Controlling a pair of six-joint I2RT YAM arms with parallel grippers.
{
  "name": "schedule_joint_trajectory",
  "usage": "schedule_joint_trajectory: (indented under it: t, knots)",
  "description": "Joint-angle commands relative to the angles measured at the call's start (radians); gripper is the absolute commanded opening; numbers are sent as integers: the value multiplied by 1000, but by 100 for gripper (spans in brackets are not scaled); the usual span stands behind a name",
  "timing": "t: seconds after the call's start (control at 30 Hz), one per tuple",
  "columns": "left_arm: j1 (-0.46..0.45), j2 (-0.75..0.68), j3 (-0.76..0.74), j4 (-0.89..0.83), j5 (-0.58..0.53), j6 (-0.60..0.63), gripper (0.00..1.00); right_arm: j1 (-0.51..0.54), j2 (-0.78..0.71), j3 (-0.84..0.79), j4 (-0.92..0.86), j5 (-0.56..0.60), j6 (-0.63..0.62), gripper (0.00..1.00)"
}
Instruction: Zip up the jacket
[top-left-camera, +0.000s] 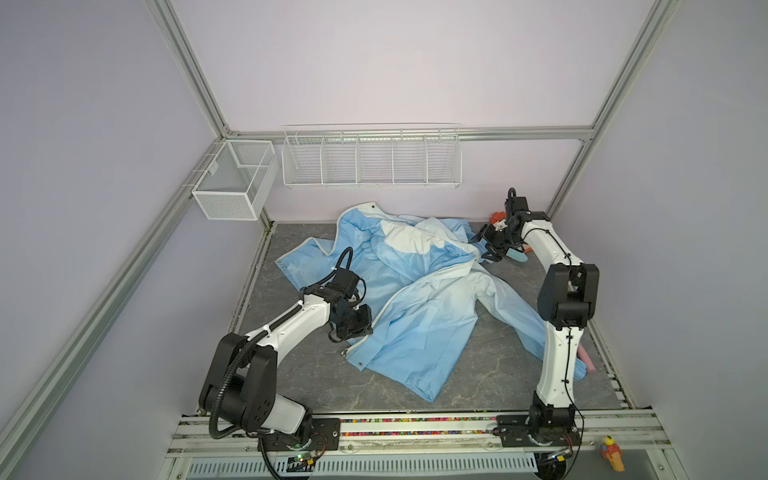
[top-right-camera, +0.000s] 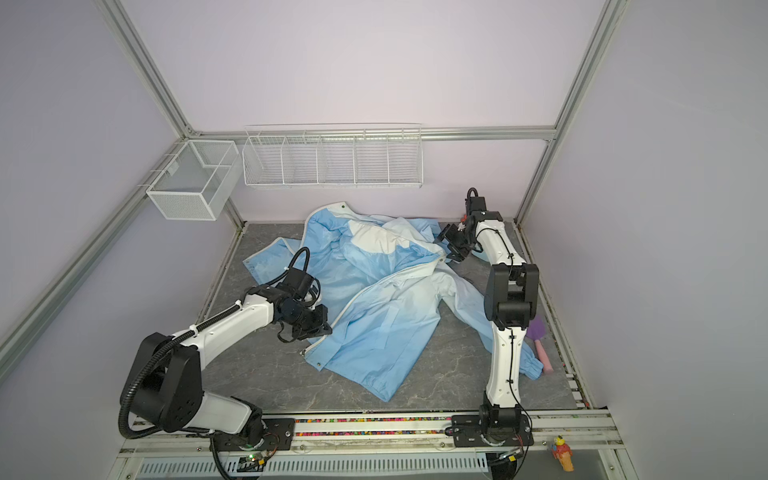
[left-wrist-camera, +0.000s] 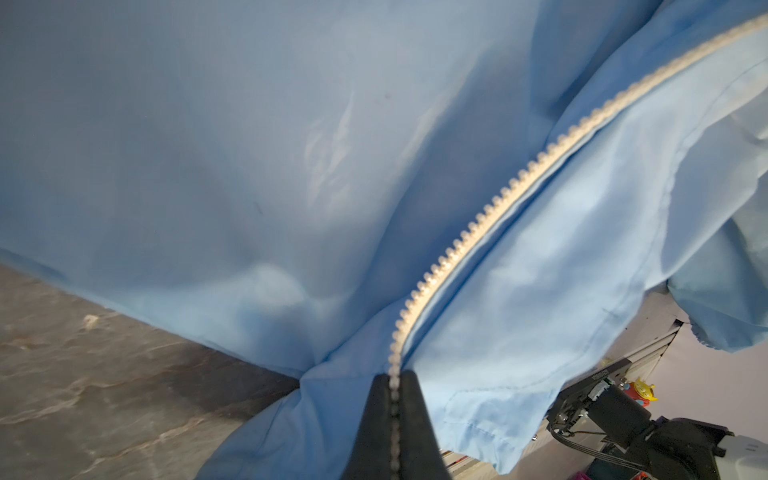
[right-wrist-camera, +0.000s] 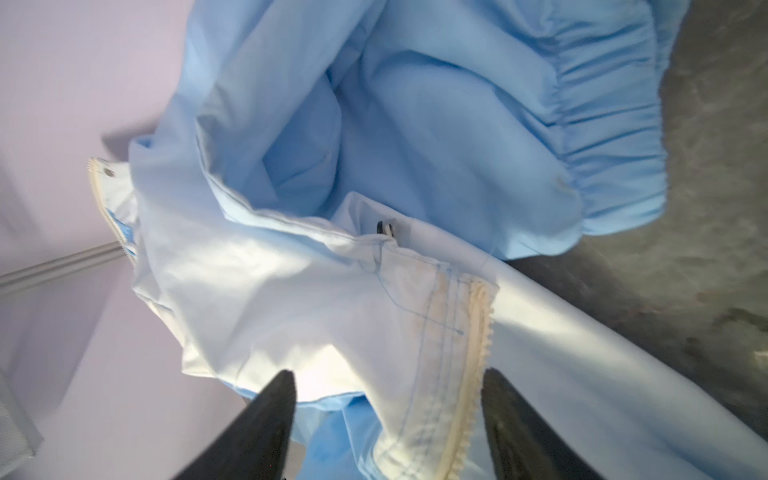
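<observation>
Near left, the left gripper (left-wrist-camera: 392, 380) is clamped shut on the white plastic zipper (left-wrist-camera: 478, 224) at the hem of a thin light-blue jacket (top-left-camera: 419, 316). The jacket lies crumpled across the middle of the grey marbled tabletop (top-left-camera: 478, 374). Far right, the right gripper (right-wrist-camera: 386, 376) has its jaws apart, with the zipper's whitish collar end lying between them.

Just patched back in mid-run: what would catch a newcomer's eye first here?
The light-blue jacket sprawls crumpled and unzipped across the grey table. The left tool is pinched shut on its white zipper near the hem, while the right tool stands open astride the whitish upper end of that edge.
</observation>
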Motion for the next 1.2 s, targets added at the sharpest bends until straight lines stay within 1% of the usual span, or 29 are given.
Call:
schedule_joint_trajectory:
  t: [0.0, 0.07, 0.2, 0.33, 0.4, 0.47, 0.5, 0.53, 0.63, 0.67, 0.7, 0.73, 0.8, 0.87, 0.93, 1.03, 1.17]
  knots:
    - [2, -53, -5, -40, -9, 18, 0, 3, -1, -19, 112, -55, 100, 63]
    - [6, -79, -12, -49, -9, 18, 0, 4, -6, -36, 153, -60, 126, 56]
    - [28, -152, -41, -79, -15, 16, 0, 5, -19, -60, 247, -84, 190, 39]
    - [60, -220, -68, -119, -19, 23, 0, 15, -10, -33, 309, -117, 208, 29]
    - [69, -246, -71, -143, -36, 15, 0, 24, 8, 17, 310, -138, 190, 21]
    - [74, -263, -69, -158, -51, 7, 0, 33, 22, 66, 298, -147, 157, 14]
    - [74, -267, -67, -159, -55, 3, 0, 38, 29, 108, 278, -153, 122, 9]
    - [74, -269, -63, -159, -51, 3, 0, 41, 34, 140, 252, -155, 91, 8]
    - [74, -262, -46, -159, -51, 1, 0, 41, 43, 231, 142, -139, 13, 8]
    - [75, -256, -39, -159, -54, 2, 0, 37, 44, 248, 85, -121, -2, 11]
    - [74, -250, -31, -159, -56, 3, 0, 30, 40, 246, 20, -92, -4, 17]
    - [75, -247, -27, -158, -57, 2, 0, 24, 34, 230, -19, -73, -3, 21]
    - [74, -238, -24, -146, -56, -2, 0, 10, 5, 144, -41, -54, 0, 26]
    - [75, -233, -27, -140, -56, -5, 0, -1, -38, 23, -8, -36, 7, 38]
    - [75, -226, -26, -136, -54, -7, 0, -19, -88, -118, 65, -51, 45, 47]
    - [74, -224, -28, -133, -46, -8, 0, -33, -150, -331, 216, -85, 119, 50]
    - [74, -224, -27, -140, -45, -5, 0, -25, -156, -427, 319, -118, 185, 50]
